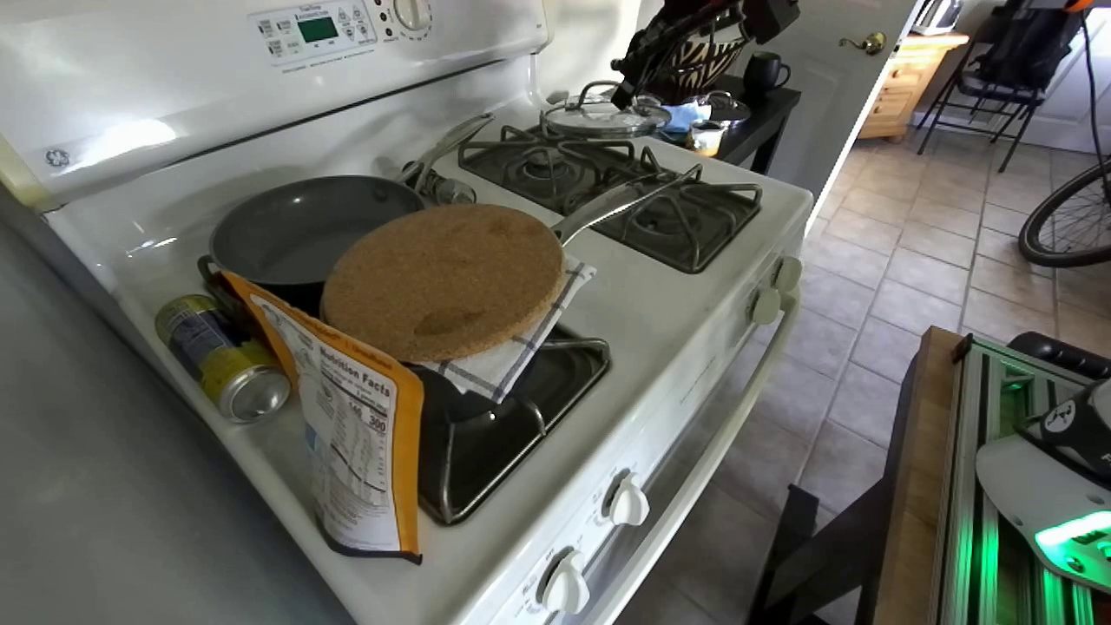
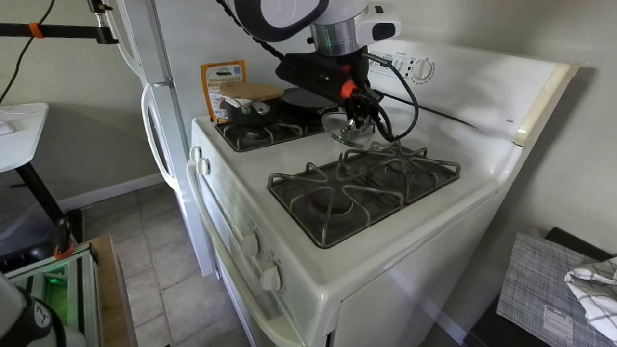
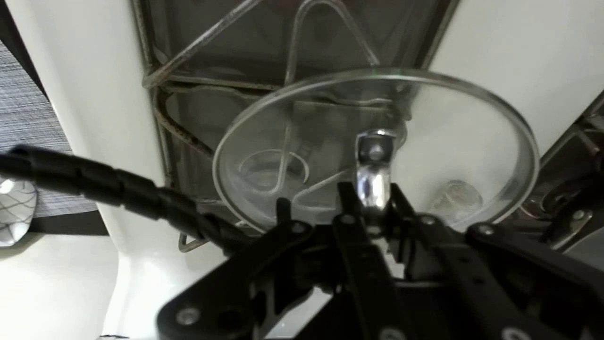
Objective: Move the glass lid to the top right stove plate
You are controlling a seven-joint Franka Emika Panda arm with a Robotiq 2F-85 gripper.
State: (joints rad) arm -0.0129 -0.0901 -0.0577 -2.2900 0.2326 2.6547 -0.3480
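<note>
The glass lid [image 1: 590, 121] is round and clear with a shiny rim and metal handle. It is in both exterior views and hangs slightly tilted near the back right burner [image 2: 400, 168]; it also shows in an exterior view [image 2: 341, 134]. In the wrist view the lid [image 3: 330, 137] overlaps the grate [image 3: 217, 85] and white stovetop below. My gripper [image 3: 373, 196] has its black fingers on either side of the metal handle and is shut on it; the gripper shows too in an exterior view [image 2: 359, 123]. Whether the rim touches the grate I cannot tell.
A tan cork disc [image 1: 447, 278] on a cloth covers a pot on the left burners. A dark grey frying pan [image 1: 321, 221] sits behind it. An orange-edged bag [image 1: 364, 434] and a can [image 1: 221, 356] stand beside them. The stove's back panel [image 2: 472, 91] rises behind.
</note>
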